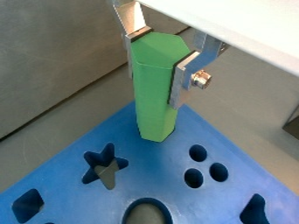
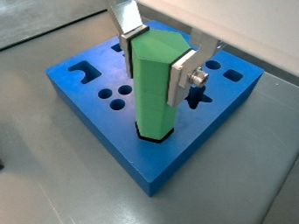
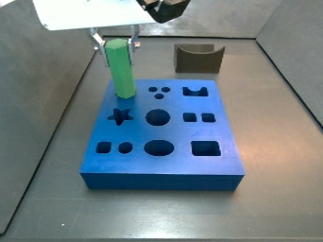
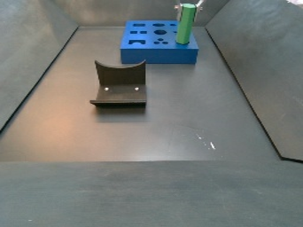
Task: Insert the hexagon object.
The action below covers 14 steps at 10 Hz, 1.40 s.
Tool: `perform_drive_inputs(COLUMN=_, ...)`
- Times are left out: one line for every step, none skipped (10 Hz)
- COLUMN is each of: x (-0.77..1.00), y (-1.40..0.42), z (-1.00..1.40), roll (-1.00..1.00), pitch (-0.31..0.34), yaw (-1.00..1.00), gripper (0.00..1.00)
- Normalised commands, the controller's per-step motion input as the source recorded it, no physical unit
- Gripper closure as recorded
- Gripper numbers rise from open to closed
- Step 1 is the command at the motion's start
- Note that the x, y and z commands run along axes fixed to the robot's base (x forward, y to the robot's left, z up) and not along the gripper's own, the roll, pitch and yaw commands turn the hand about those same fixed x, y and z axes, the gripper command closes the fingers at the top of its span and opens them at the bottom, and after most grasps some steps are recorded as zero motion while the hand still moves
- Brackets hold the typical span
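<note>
Gripper [image 2: 156, 52] sits over a corner of the blue block [image 2: 111, 131], its flat silver fingers [image 2: 183, 77] clamped on the upper part of the hexagon object [image 2: 159, 83], one plate on each opposite face. Both wrist views show the same hold; in a wrist view the gripper [image 1: 160, 52] has the hexagon object [image 1: 156, 87] between the plates.

Hexagon object: bright green, tall, standing upright. Lower end meets the top face of the blue block right at a corner; in a wrist view a dark rim shows around its foot, so the base looks to be inside a hole there. How deep it goes, cannot tell. Most of its length is above the block.

Blue block [image 1: 176, 188]: star-shaped hole [image 1: 104, 164] and a cluster of round holes [image 1: 205, 168] close to the peg's foot. In a side view the hexagon object [image 3: 120, 68] stands at the block's [image 3: 171, 156] far left corner, star hole [image 3: 120, 116] just in front of it.

In a side view the hexagon object [image 4: 185, 24] rises from the right edge of the blue block [image 4: 158, 49] at the far end of the floor. Dark grey curved holder [image 4: 120, 82] lies well apart from the block, nearer that camera. Same holder [image 3: 198, 57] in a side view sits behind the block, not touching it
</note>
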Motion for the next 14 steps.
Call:
perform_drive_inputs(x=0.14, y=0.0, z=-0.39, roll=0.0, pitch=0.0, yaw=-0.17, gripper=1.0)
perform_drive_inputs(x=0.01, y=0.0, z=-0.48, roll=0.0, pitch=-0.003, yaw=-0.11, gripper=1.0)
perform_drive_inputs(x=0.0, y=0.0, z=-0.53, roll=0.0, pitch=-0.036, yaw=-0.1, gripper=1.0)
perform_drive_inputs(x=-0.12, y=0.03, z=-0.48, roll=0.0, pitch=-0.031, yaw=-0.06, gripper=1.0)
perform_drive_inputs(x=-0.2, y=0.06, z=-0.5, roll=0.0, pitch=-0.036, yaw=-0.01, gripper=1.0)
perform_drive_inputs(x=-0.22, y=0.07, z=-0.56, roll=0.0, pitch=-0.033, yaw=0.0, gripper=1.0)
perform_drive_inputs(x=-0.17, y=0.04, z=-0.59, roll=0.0, pitch=-0.029, yaw=0.0, gripper=1.0)
perform_drive_inputs(x=-0.05, y=0.0, z=-0.62, roll=0.0, pitch=-0.066, yaw=0.0, gripper=1.0)
perform_drive_inputs(x=-0.02, y=0.0, z=-0.63, roll=0.0, pitch=-0.089, yaw=0.0, gripper=1.0)
perform_drive_inputs(x=0.0, y=-0.01, z=-0.63, roll=0.0, pitch=-0.103, yaw=0.0, gripper=1.0)
perform_drive_inputs(x=0.0, y=-0.03, z=-0.68, roll=0.02, pitch=-0.109, yaw=0.0, gripper=1.0)
perform_drive_inputs(x=0.0, y=-0.01, z=-0.69, roll=0.08, pitch=-0.074, yaw=0.0, gripper=1.0)
perform_drive_inputs(x=0.0, y=-0.04, z=-0.62, roll=0.14, pitch=-0.046, yaw=0.0, gripper=1.0)
perform_drive_inputs(x=0.0, y=-0.03, z=-0.57, roll=0.17, pitch=-0.043, yaw=0.0, gripper=1.0)
